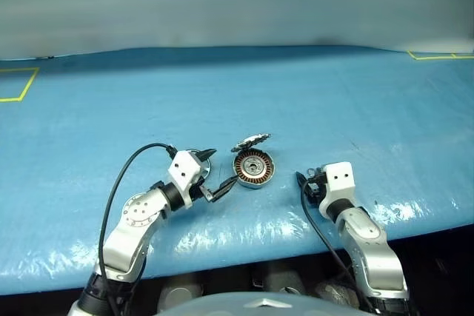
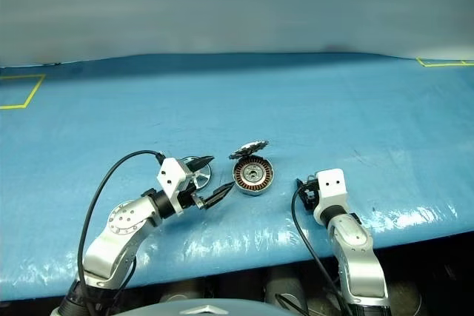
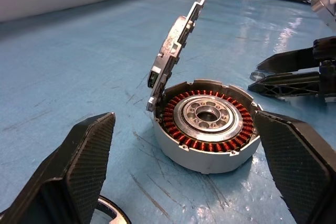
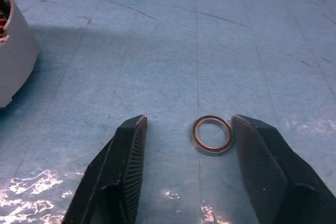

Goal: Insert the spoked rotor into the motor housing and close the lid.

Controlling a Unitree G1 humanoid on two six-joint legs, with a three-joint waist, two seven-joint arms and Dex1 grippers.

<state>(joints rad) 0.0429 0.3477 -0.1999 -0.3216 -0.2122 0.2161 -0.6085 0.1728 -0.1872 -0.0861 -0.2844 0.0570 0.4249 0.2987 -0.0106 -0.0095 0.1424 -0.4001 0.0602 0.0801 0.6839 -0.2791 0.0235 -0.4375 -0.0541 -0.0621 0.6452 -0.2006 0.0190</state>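
the left end effector (image 1: 213, 174) hovers wide open and empty on the blue tabletop (image 1: 333, 101), the spoked rotor (image 2: 198, 173) lying under it. at its 3 o'clock sits the motor housing (image 1: 254, 169), lid (image 1: 250, 140) tilted up at 12 o'clock. further right, the right end effector (image 4: 189, 145) stands partly open, bracketing a small metal ring (image 4: 212, 135) without gripping it.

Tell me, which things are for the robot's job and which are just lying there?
For the job: housing, lid, rotor, small ring.
Just lying about: yellow tape.
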